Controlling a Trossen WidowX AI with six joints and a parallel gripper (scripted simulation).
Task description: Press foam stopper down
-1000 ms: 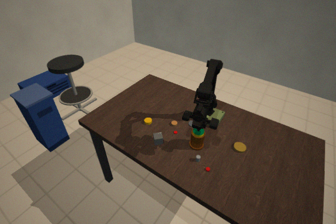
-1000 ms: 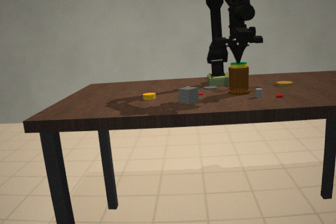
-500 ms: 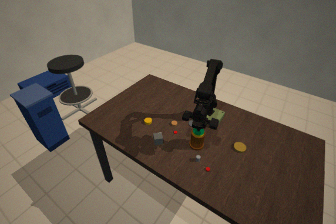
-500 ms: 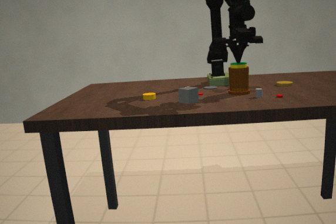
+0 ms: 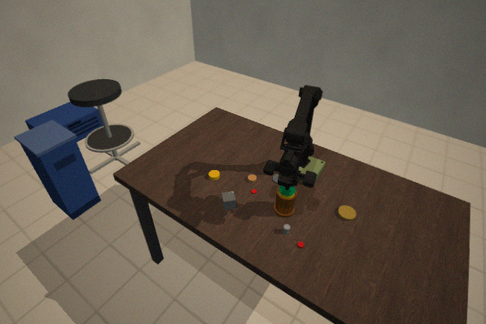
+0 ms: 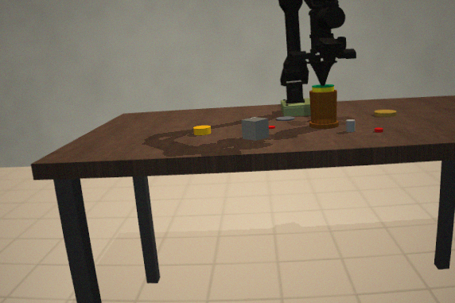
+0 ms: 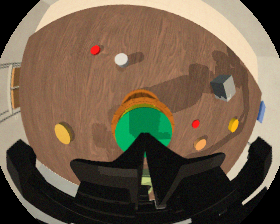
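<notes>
We see soft, dim light, arm shadows spread leftward on the table (image 5: pixel 382 256), wrist view fisheye-warped, slightly blurry

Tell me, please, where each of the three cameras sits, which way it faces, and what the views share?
Top: high off the table's corner, looking down at the table; the whole arm shows above the jar.
Exterior: low beside the table, looking level across it; the arm and shut gripper show over the green stopper.
Wrist: on the arm, looking straight down; the closed fingers cross the stopper.
Shared: all three show the jar, the grey cube and the yellow disc.
</notes>
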